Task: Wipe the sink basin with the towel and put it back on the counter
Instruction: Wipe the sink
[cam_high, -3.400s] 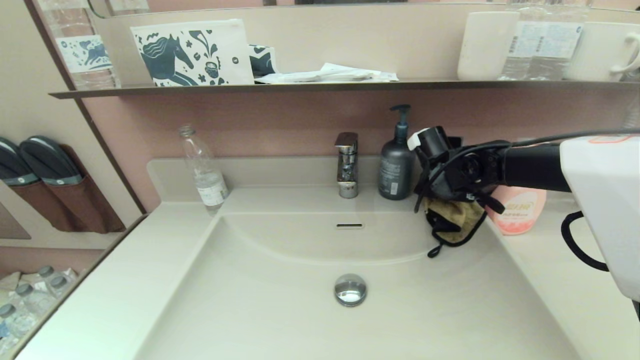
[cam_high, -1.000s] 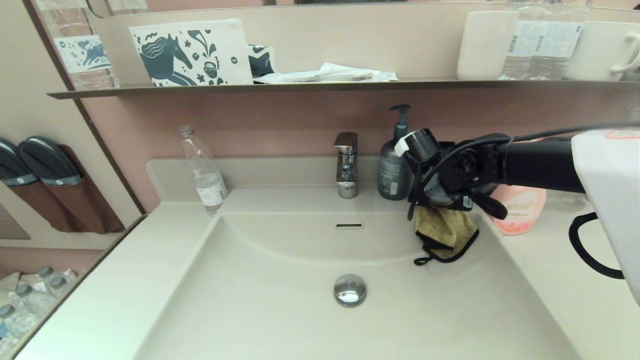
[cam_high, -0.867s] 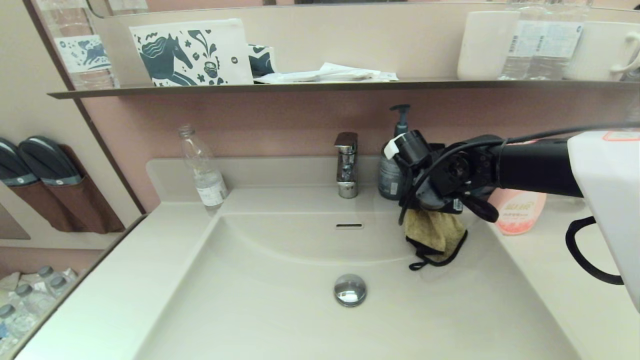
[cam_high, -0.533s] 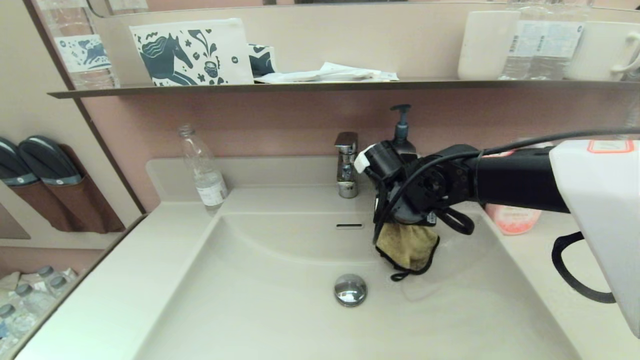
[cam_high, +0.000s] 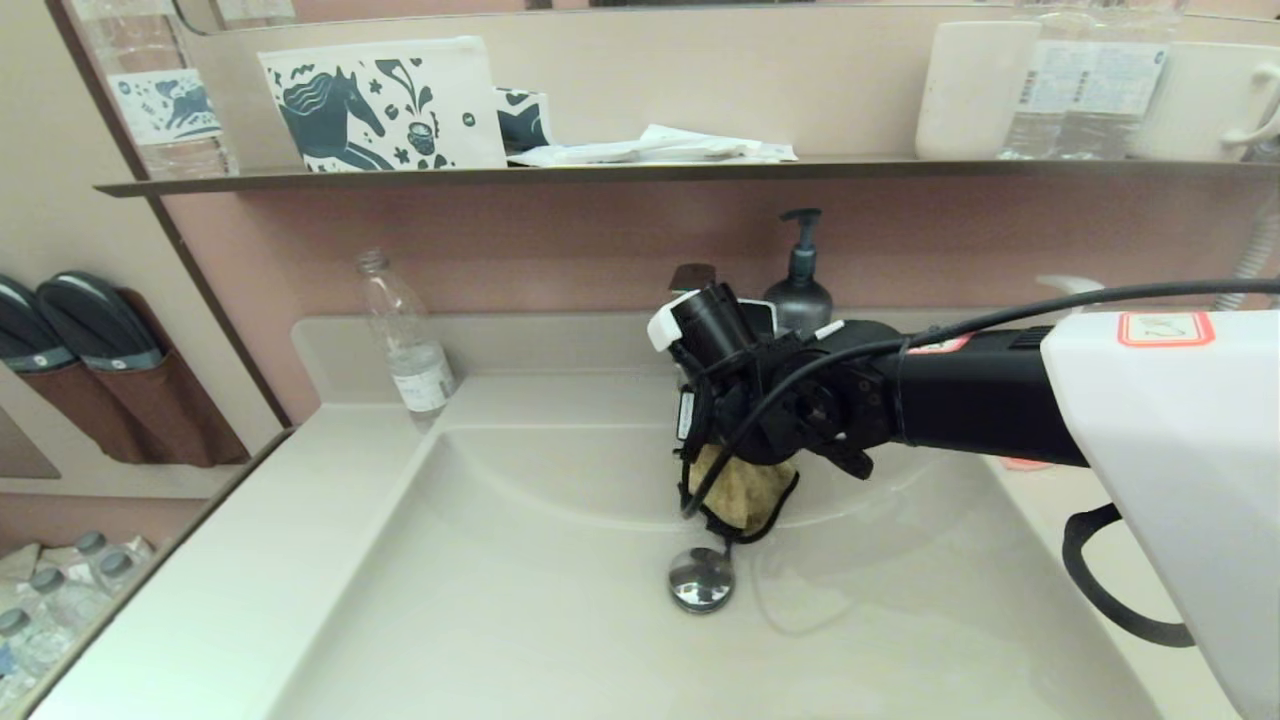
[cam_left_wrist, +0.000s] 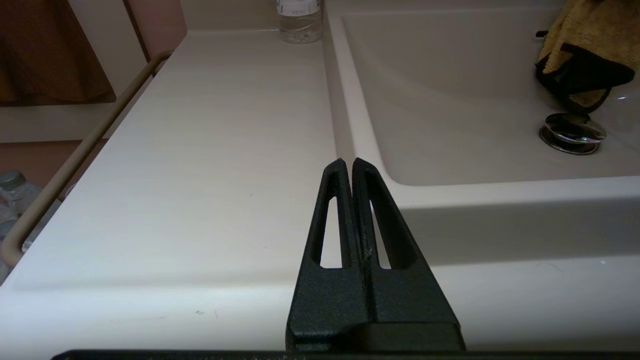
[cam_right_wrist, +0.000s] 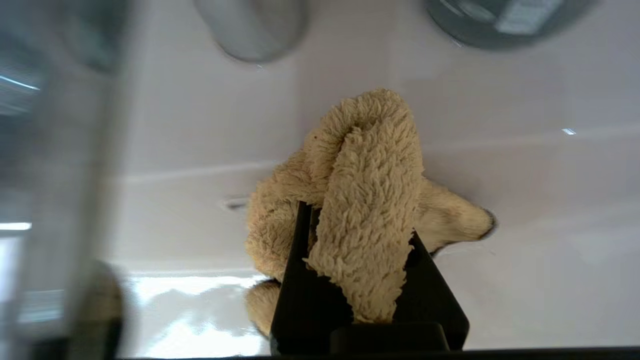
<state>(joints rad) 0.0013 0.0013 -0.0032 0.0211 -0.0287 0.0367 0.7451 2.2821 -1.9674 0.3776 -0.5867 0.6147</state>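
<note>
From my feed I can't read any text: the clear plastic bottle's white label (cam_high: 422, 385) and the grey pump bottle (cam_high: 798, 296) show nothing legible.

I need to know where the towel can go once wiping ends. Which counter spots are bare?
Bare counter runs left of the sink basin, from the clear bottle forward; the left gripper is parked there. The back edge is crowded by the faucet and pump bottle. The right gripper holds the towel.
</note>
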